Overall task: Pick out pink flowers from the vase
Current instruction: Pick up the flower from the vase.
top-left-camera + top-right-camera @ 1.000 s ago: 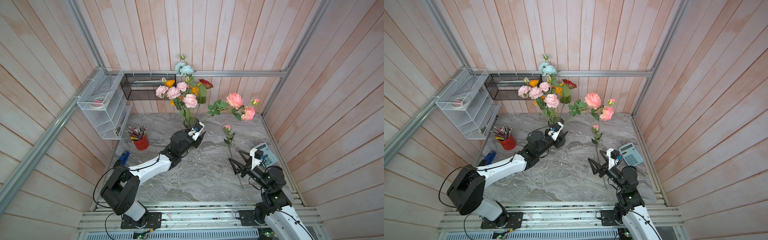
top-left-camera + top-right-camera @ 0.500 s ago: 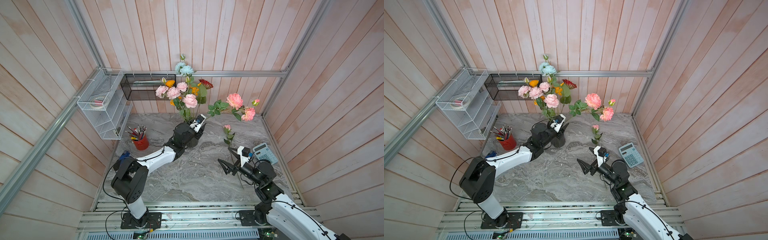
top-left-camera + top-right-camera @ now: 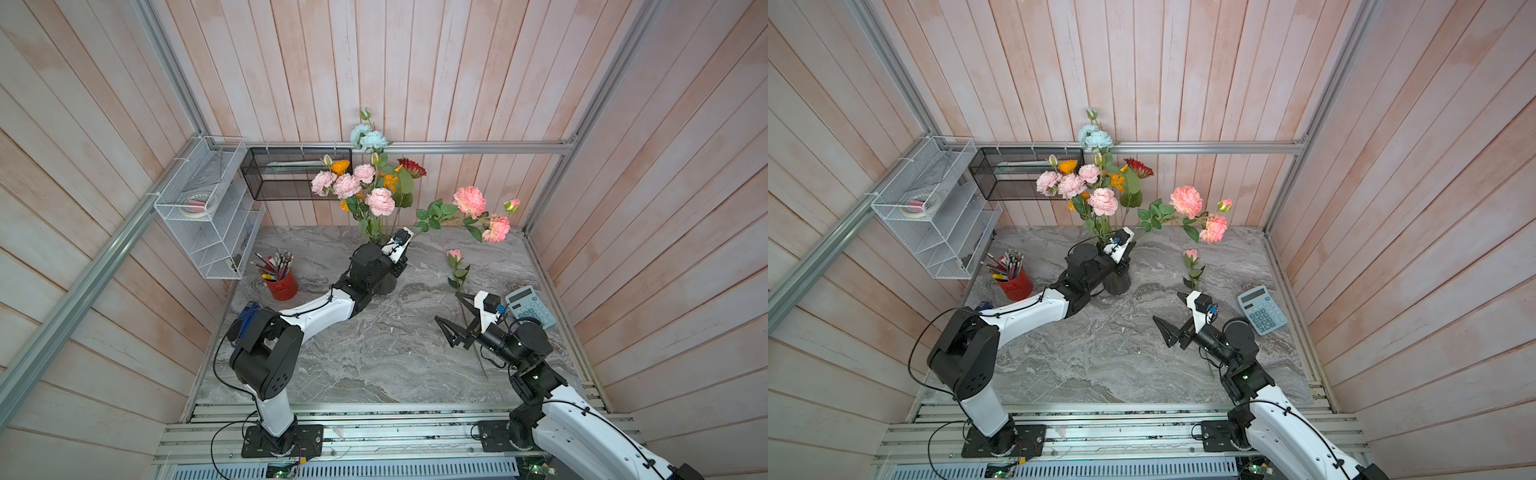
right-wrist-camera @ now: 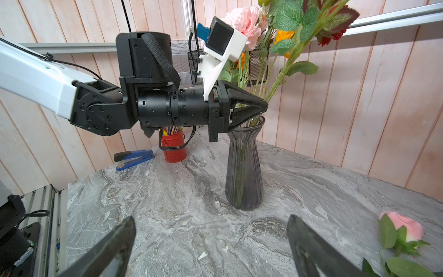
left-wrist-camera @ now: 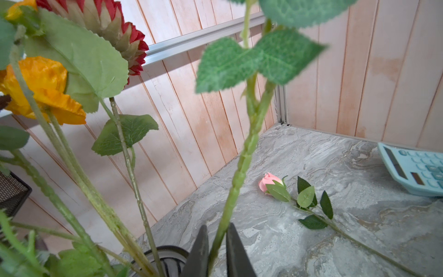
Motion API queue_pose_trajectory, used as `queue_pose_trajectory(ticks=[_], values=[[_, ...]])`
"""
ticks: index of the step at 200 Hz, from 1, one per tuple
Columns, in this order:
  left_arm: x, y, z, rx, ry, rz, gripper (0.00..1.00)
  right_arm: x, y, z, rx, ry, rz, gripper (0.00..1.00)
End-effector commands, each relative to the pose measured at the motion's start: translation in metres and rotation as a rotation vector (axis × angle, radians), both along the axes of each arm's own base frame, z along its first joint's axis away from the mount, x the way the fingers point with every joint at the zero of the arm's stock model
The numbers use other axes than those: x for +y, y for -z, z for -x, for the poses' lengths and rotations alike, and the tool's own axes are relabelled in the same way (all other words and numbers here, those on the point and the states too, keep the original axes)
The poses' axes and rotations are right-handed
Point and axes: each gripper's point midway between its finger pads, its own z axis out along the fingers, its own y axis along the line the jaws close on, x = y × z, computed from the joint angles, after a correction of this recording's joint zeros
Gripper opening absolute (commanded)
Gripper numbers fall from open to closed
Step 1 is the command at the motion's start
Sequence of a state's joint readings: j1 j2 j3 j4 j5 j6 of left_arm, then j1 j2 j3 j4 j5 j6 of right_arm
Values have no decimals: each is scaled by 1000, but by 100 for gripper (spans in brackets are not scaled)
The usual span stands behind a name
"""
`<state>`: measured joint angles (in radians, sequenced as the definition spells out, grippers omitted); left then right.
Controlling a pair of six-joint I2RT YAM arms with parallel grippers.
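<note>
The dark ribbed glass vase stands at the back of the marble table, partly hidden by my left arm in both top views. It holds a cluster of pink flowers among blue, orange and red blooms. One pink-flowered stem leans far to the right out of the vase. My left gripper is shut on that green stem just above the rim. A pink rosebud lies on the table to the right. My right gripper hangs wide open and holds nothing, near the rosebud's stem.
A red pencil cup stands left of the vase, with a blue stapler by it. A pale blue calculator lies at the right edge. A white wire shelf and a black mesh basket hang on the walls.
My left gripper moved level from beside the vase to the stems above its rim and shut on the leaning pink flower's stem. My right arm swung left, jaws wide.
</note>
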<state>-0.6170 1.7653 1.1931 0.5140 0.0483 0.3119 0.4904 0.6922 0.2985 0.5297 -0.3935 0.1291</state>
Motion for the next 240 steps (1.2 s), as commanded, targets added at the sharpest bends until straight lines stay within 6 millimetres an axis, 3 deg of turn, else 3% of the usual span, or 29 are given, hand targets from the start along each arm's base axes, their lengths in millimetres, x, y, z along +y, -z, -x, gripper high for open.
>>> queue_pose_trajectory(ticks=[1, 33, 111, 195, 240], values=[[-1, -11, 0, -35, 13, 7, 12, 3, -13, 0, -21, -10, -10, 98], [3, -18, 4, -64, 8, 4, 4, 4, -14, 0, -15, -17, -15, 98], [20, -61, 29, -193, 4, 25, 3, 4, -25, -2, -2, -11, -37, 98], [30, -154, 65, -277, 79, 153, 1, 12, -46, -10, 1, -16, -40, 98], [45, -207, 93, -309, 110, 247, 0, 23, -60, -14, 2, -50, -20, 98]])
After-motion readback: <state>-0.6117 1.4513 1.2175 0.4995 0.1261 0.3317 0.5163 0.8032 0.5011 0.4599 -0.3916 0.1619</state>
